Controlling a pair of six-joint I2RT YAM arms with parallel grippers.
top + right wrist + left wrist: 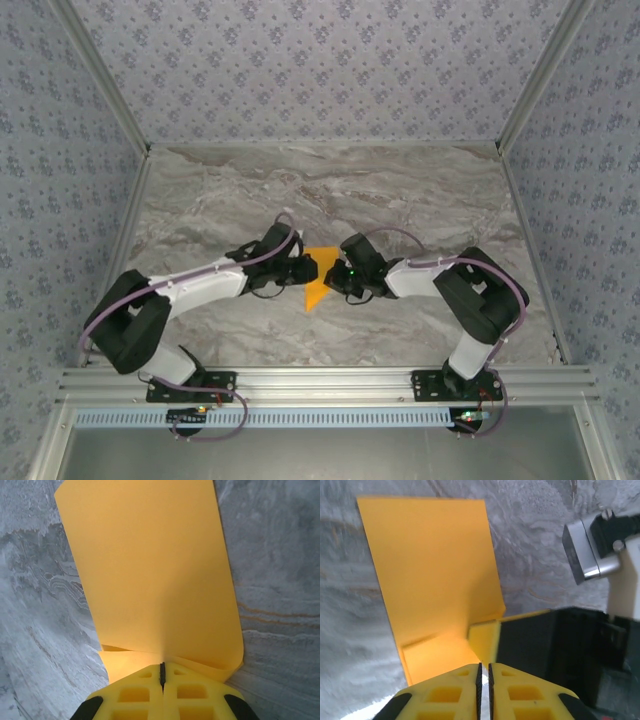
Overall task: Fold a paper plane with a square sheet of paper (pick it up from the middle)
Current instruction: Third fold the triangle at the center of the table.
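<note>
I count one orange sheet [318,284], sitting between the grippers. There are two grippers, the left gripper [303,268] and the right gripper [338,280], on two arms, the left arm [200,285] and the right arm [420,278]. One table [400,190] lies beneath them.

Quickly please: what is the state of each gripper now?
Left gripper: jaws almost closed, thin gap; grip cannot be told.
Right gripper: closed on the orange paper.

An orange paper [435,575] over marble table [545,545] — left end effector [484,672] at its edge, jaws barely parted.
</note>
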